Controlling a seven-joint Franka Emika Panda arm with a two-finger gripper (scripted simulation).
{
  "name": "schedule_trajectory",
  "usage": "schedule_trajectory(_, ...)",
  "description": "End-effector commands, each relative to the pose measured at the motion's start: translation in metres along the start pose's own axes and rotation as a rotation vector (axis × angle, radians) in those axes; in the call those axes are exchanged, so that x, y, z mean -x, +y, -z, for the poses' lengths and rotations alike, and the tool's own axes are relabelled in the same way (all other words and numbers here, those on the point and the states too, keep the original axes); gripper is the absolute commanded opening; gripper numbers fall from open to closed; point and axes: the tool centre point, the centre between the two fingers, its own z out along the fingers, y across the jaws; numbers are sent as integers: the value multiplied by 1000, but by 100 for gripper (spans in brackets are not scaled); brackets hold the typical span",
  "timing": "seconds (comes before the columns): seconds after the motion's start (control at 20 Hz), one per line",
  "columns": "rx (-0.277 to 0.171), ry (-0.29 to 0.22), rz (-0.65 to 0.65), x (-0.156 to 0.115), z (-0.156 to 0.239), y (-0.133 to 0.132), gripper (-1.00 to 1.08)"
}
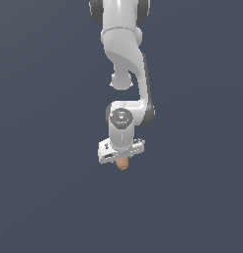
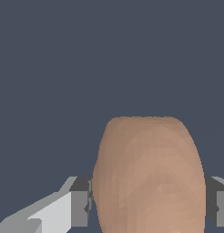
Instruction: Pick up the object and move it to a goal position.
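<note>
The potato-like lump [image 2: 150,177] is clamped between the claw [image 2: 148,202] pads, fingers closed against both its sides, at lower centre of the exterior view. Pickup looks done; transport remains, with no goal marker visible.

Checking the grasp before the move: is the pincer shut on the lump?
Shut on the lump: both fingers of the pincer press its sides.

I see my white, jointed Franka arm [image 1: 124,54] reaching down from the top of the exterior view, wrist pointing straight down. My white two-fingered gripper [image 1: 122,161] is clamped on the tan egg-shaped lump [image 2: 149,177], with the dark finger pads [image 2: 80,202] pressed against both of its sides.
</note>
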Motion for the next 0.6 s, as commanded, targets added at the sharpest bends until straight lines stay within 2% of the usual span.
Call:
schedule_trajectory(0.0, 0, 0, 0, 0, 0, 0, -100)
schedule_trajectory(0.3, 0, 0, 0, 0, 6, 3, -100)
schedule_trajectory(0.55, 0, 0, 0, 1, 29, 17, -100)
